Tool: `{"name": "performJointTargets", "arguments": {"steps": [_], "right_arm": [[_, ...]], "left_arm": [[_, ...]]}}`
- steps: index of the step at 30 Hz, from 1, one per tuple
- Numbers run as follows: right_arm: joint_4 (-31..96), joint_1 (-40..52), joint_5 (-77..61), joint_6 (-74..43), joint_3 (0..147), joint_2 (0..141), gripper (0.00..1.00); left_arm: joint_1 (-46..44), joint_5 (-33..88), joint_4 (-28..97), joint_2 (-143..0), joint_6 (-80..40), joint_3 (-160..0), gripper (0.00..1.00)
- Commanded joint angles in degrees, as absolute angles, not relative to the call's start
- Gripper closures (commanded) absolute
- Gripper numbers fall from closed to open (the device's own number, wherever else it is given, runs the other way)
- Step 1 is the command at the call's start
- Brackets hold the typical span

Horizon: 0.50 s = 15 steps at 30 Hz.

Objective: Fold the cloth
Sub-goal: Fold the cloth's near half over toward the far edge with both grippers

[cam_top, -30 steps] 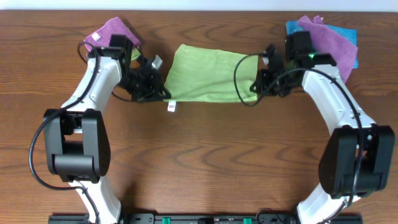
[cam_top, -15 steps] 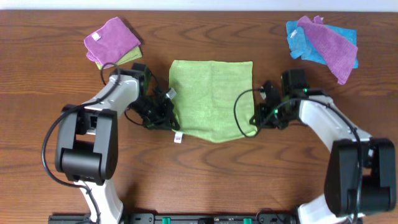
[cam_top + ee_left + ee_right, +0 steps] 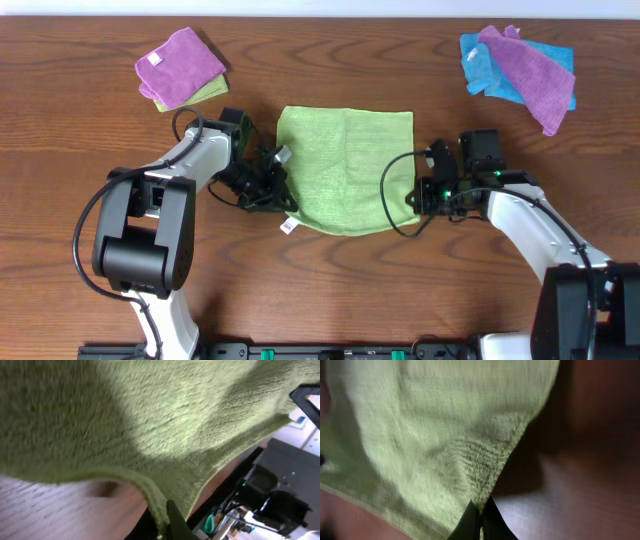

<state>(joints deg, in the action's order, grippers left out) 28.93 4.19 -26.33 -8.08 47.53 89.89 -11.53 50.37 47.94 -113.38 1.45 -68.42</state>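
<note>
My left gripper and right gripper each pinch a near corner of the cloth, spread open; I judge no fold made yet.

Overhead: bright, even, diffuse light; table grain is sharp, shadows faint and soft-edged. Left wrist: cloth too close to the lens, soft focus, upper left smeared and in shadow (a lit band runs through the middle). Right wrist: dim; cloth fibres blurred towards the top, deep shadow to its right, pale sheen on the table below.
</note>
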Motion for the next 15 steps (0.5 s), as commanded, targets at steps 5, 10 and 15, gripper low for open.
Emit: {"name": "performJointTargets", "arguments": {"steps": [5, 10, 15], "right_arm": [[21.8, 3.7, -24.2, -14.9, 47.4, 89.1, 0.99], [20.4, 3.7, -22.2, -15.7, 47.4, 89.1, 0.99], [18.4, 3.7, -21.3, -17.8, 47.4, 89.1, 0.99]], "left_arm": [[-11.5, 54.3, 42.0, -113.4, -6.2, -69.6, 0.94], [-11.0, 53.4, 40.1, -113.4, -8.6, -74.1, 0.94], [-10.1, 50.8, 39.8, -113.4, -9.6, -78.9, 0.94]]}}
